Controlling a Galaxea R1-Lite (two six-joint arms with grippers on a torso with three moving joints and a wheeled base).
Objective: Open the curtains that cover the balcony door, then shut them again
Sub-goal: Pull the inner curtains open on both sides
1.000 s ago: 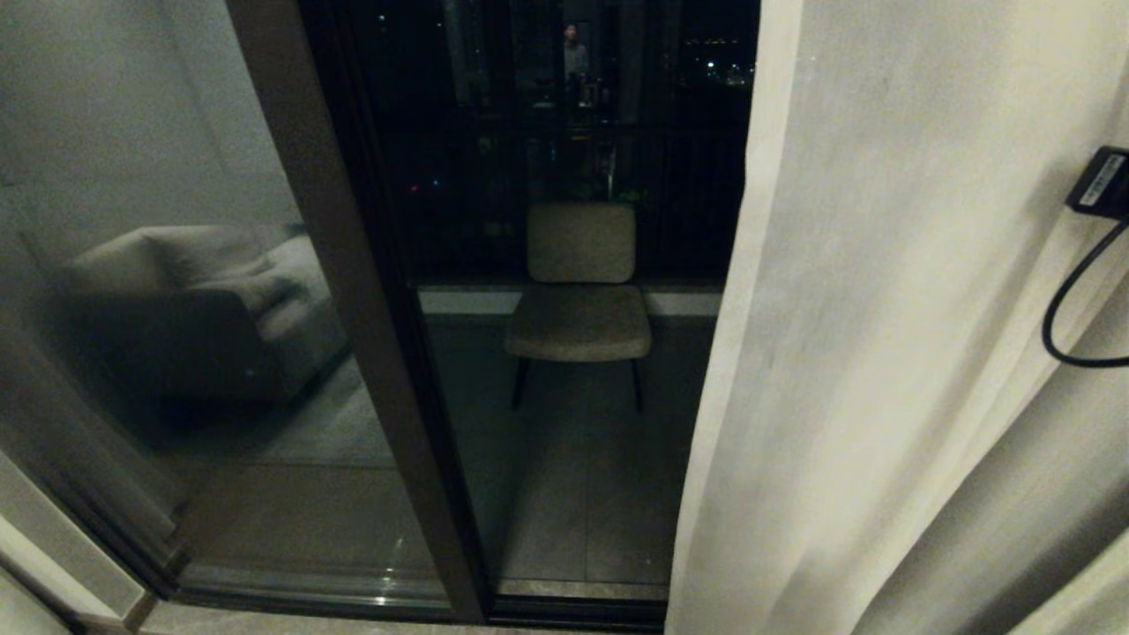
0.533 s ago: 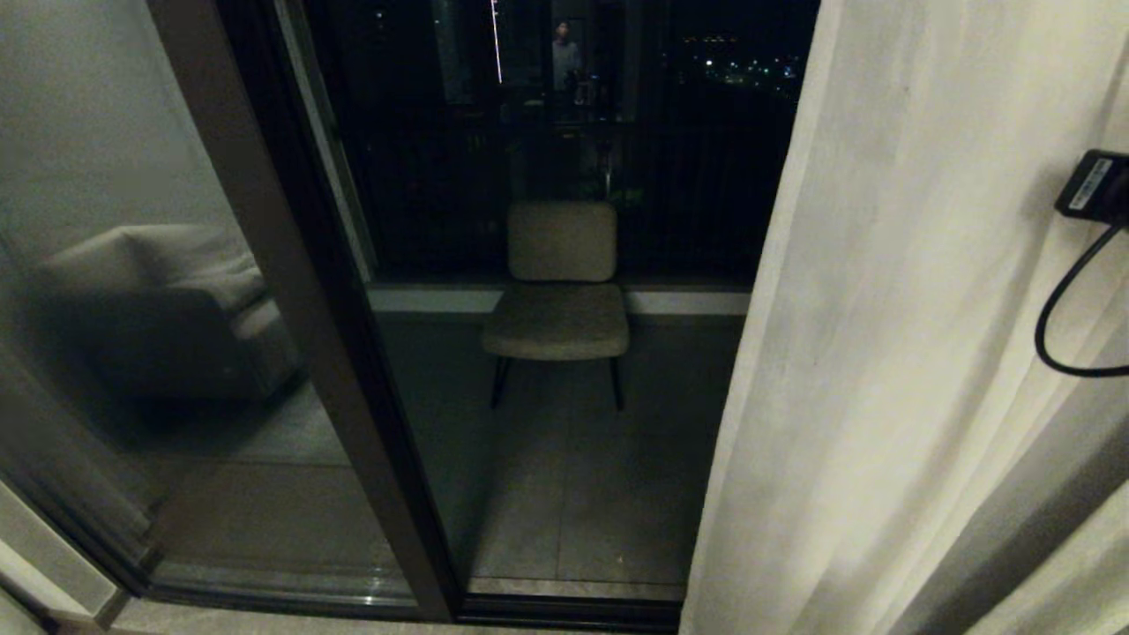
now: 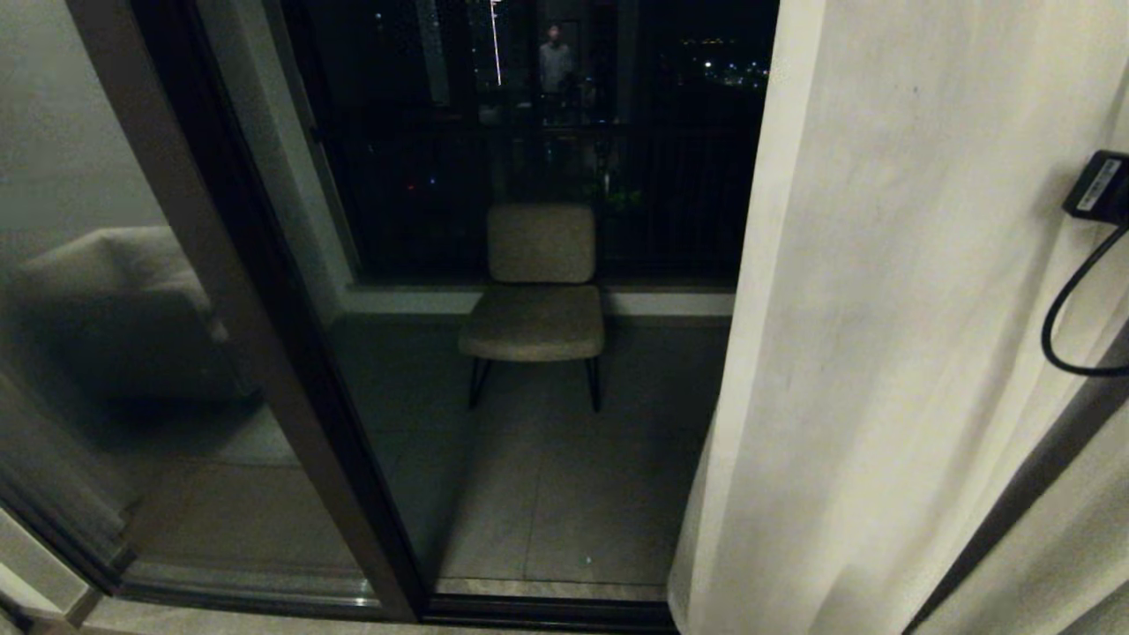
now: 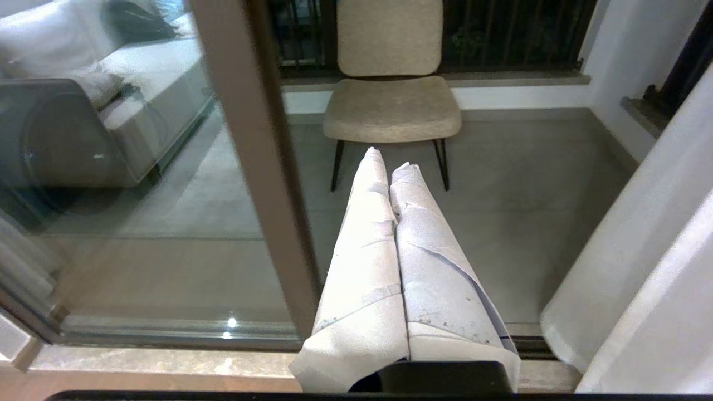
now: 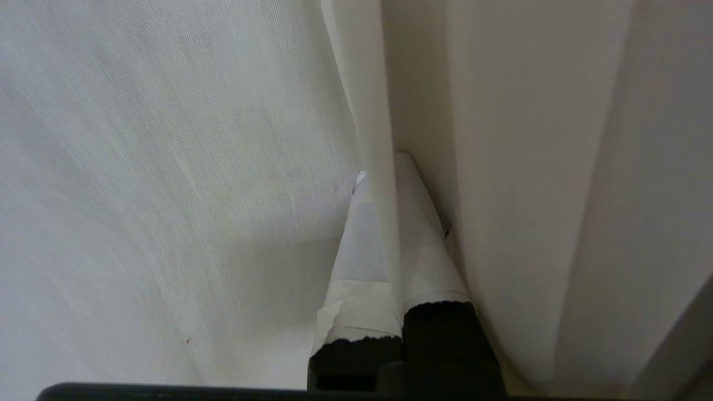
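Observation:
The cream curtains [image 3: 882,309] hang bunched over the right side of the head view, their edge falling from top to floor. The balcony door [image 3: 229,265], with its dark brown frame and tall glass panes, stands uncovered to the left of them. My right gripper [image 5: 382,167] is buried in the curtains [image 5: 139,167], shut, with a fold of the fabric pinched between its taped fingers. Only a black block with a cable [image 3: 1098,185] on that arm shows in the head view. My left gripper [image 4: 390,166] is shut on nothing, low in front of the door frame [image 4: 250,167].
A beige chair [image 3: 538,300] stands on the tiled balcony beyond the glass, with a dark railing behind it. The left pane reflects a sofa [image 3: 106,309], and a standing person [image 3: 554,62] is reflected high in the glass. The door's floor track [image 3: 547,608] runs along the bottom.
The whole head view has slid left: door frame and chair sit further left, so the camera moved. The curtain edge stays near the same spot, leaving slightly more glass between chair and curtain.

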